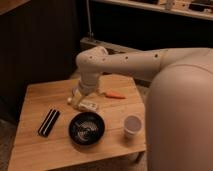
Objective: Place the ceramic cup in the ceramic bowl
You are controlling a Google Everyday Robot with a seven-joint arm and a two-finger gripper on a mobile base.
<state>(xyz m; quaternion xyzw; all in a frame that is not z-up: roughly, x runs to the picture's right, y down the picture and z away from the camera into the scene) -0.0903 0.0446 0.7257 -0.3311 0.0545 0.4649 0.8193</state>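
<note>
— Wooden worktop before us: where's our ceramic cup?
— Untouched, standing beside the empty ceramic bowl. Our hand hangs low behind the bowl; its grip we cannot tell. Whole task left.

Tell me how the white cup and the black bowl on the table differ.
The ceramic cup is plain white; the ceramic bowl is black with pale rings inside. The cup is narrow, the bowl wide and shallow. Both stand upright on the table, side by side, untouched; the pincer hangs farther back, near a pale object.
</note>
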